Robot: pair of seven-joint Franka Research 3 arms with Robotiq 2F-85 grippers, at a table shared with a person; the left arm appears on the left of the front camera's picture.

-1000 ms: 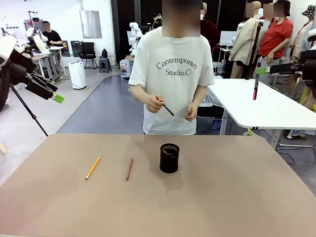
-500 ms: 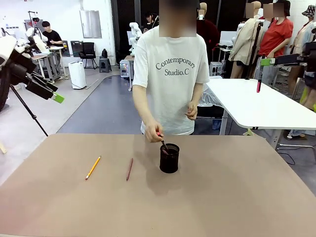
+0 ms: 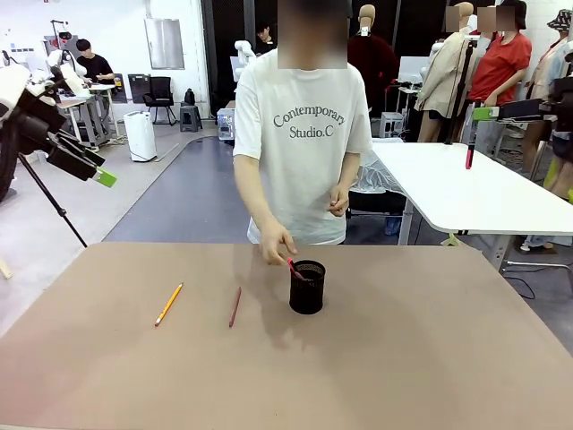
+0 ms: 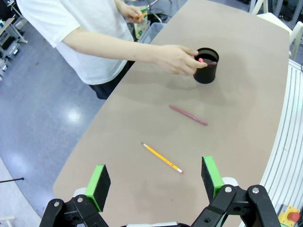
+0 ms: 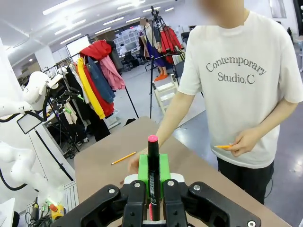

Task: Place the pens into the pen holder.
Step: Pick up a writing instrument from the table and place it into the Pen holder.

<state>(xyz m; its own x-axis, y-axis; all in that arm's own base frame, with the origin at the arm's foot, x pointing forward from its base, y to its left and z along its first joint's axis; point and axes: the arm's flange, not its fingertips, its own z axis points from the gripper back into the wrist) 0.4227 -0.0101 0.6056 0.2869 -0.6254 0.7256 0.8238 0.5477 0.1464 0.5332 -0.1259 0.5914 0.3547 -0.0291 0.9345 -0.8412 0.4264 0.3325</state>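
Observation:
An orange-yellow pencil point(image 3: 168, 304) point(image 4: 162, 158) and a dark reddish-brown pen point(image 3: 235, 306) point(image 4: 188, 115) lie on the brown table, left of the black mesh pen holder point(image 3: 307, 288) point(image 4: 206, 66). The person's hand point(image 3: 277, 245) point(image 4: 179, 58) lowers a red-ended pen point(image 3: 294, 268) into the holder. My right gripper point(image 3: 480, 114) point(image 5: 151, 171), high at the right, is shut on a dark pen with a pink end point(image 3: 467, 152) point(image 5: 152, 158). Off the table's left side, my left gripper point(image 3: 98, 174) point(image 4: 155, 178) is raised and open, holding nothing.
The person stands at the far edge, the other hand point(image 5: 244, 141) holding an orange pencil point(image 5: 221, 146). A white table point(image 3: 483, 193) is behind at the right. The near half of the brown table point(image 3: 403, 367) is bare.
The person's hand came down from chest height to the holder and put a pen into it. My right gripper shifted slightly with its pen; the left arm stayed still.

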